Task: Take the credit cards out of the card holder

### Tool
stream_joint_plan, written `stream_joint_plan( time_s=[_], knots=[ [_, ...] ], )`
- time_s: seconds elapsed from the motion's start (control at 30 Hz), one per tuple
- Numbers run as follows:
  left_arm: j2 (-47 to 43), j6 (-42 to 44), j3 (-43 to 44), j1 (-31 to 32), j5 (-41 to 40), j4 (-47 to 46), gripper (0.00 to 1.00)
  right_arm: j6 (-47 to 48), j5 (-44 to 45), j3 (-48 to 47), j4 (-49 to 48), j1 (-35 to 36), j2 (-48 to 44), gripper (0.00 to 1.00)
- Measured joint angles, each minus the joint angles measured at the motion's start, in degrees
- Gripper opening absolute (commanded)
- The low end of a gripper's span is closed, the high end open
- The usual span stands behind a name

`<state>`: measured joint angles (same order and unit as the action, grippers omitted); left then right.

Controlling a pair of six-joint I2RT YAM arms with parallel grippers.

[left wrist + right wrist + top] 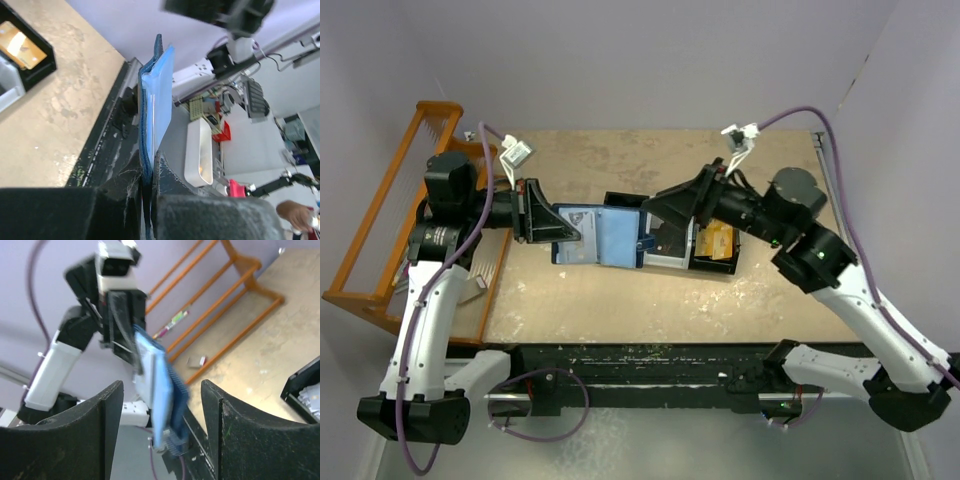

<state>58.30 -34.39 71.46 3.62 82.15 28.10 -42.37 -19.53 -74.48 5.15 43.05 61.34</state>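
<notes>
Top external view: my left jaws are clamped on the left end of the card holder, which hangs open above the table, well off its surface, with the pale blue inner face turned up. It sits between my two arms, and in this view its right edge overlaps the left end of the black tray. Left wrist view: the holder stands edge-on, its dark navy outer skin to one side and the pale blue leaf to the other, with the bottom edge pinched tight between my fingers. Right jaws stand apart and hold nothing. Right wrist view: the holder shows in the gap between the two fingers, further off and clear of both. From above, the right jaw tips are just beside the holder's right edge. A gold card lies in the tray's right compartment. An orange wooden rack stands at the table's left edge, beside my left arm.
</notes>
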Motion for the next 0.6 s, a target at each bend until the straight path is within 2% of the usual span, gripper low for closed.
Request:
stream_joint_plan(
  time_s=[0.13,0.3,0.43,0.6],
  knots=[
    [0.72,5.20,0.28,-1.09,-4.31,6.38,0.00,0.39,2.71,-3.10,0.90,-0.20,-2.73,0.60],
    [1.44,9.05,0.55,-2.27,-7.93,11.08,0.00,-0.55,-1.88,-3.61,-4.24,0.07,-0.55,0.57],
    [1.53,8.81,0.55,-2.47,-7.08,11.04,0.00,-3.30,-9.16,-1.01,-10.34,0.28,5.11,0.53],
    [1.53,6.91,0.55,-2.49,-3.89,8.87,0.00,-6.29,-14.64,4.28,-12.87,0.46,11.15,0.49]
  ],
)
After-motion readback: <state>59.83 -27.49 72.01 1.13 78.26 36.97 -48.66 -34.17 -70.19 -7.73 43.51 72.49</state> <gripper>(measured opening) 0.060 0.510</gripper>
